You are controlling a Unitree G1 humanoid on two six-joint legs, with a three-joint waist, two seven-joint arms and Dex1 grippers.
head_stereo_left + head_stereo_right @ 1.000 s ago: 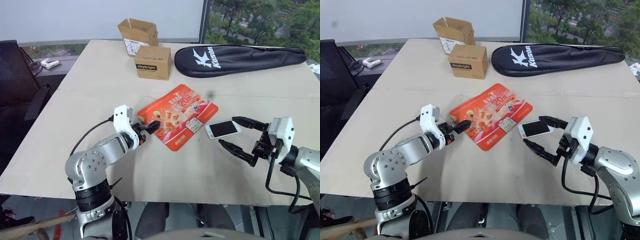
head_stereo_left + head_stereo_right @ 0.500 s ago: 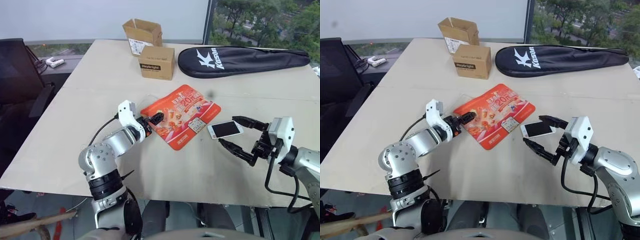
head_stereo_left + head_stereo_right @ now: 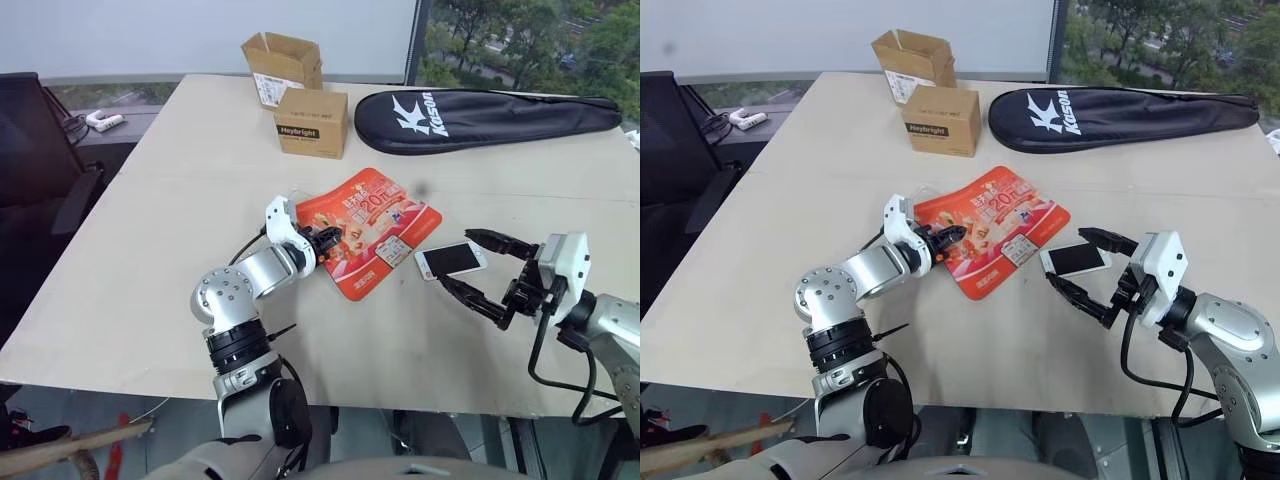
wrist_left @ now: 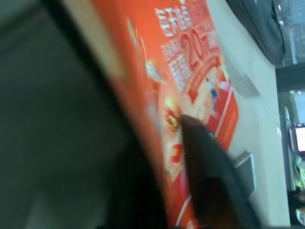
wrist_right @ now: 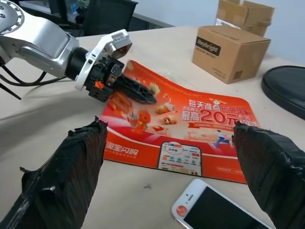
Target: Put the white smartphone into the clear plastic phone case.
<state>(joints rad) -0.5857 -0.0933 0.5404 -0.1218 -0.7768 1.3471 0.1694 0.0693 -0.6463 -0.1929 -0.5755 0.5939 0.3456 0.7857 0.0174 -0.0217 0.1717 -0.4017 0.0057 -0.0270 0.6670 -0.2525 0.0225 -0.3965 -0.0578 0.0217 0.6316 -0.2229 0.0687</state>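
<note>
Left eye view: left gripper (image 3: 326, 240) at frame centre, jaws pinched on the red packet's (image 3: 372, 229) left edge. Phone (image 3: 451, 259) lies right of centre, screen up, beside the packet. Right gripper (image 3: 485, 270) spread wide just beside it, lower right.

Worktop (image 3: 180, 200): pale beige.
Printed packet (image 3: 372, 228): red-orange, white lettering, small food pictures.
Smartphone (image 3: 451, 260): white bezels, dark glossy screen.
Two cardboard boxes (image 3: 311, 124): brown, white and black labels.
Racket bag (image 3: 490, 107): black, white logo.
</note>
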